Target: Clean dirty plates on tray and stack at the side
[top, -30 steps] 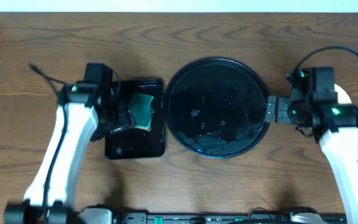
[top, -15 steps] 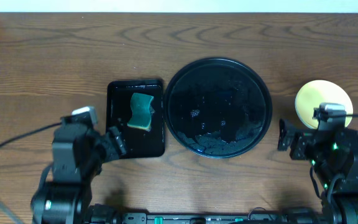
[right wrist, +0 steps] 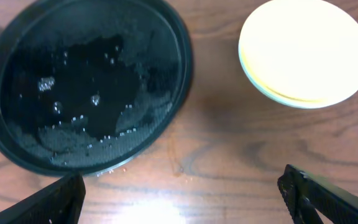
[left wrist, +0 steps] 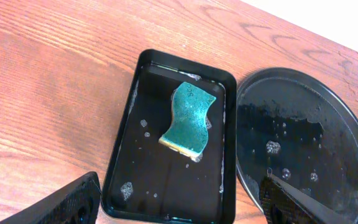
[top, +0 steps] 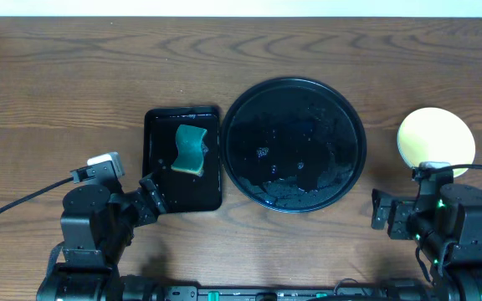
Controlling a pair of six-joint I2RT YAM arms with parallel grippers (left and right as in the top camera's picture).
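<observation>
Left gripper (left wrist: pixel 179 202): black fingers spread wide, nothing held; positioned near the table's front edge, just short of a rectangular black tray (left wrist: pixel 124 140). Tray is glossy, round-cornered and wet, with foam flecks; a teal sponge (left wrist: pixel 190 117) with a wavy outline and yellow underside is laid inside it.

Right gripper (right wrist: pixel 182 199): jaws likewise fully parted and empty, raised over bare wood-grain table (top: pixel 57 75).

Round tray (top: pixel 354 138): large, glossy black, raised rim, seen at table centre; surface wet, speckled with suds, no plates on it.

Plates (top: pixel 436 139): smooth pale yellow rounds, stacked right of the round tray; layered rims are visible in the right wrist view.
</observation>
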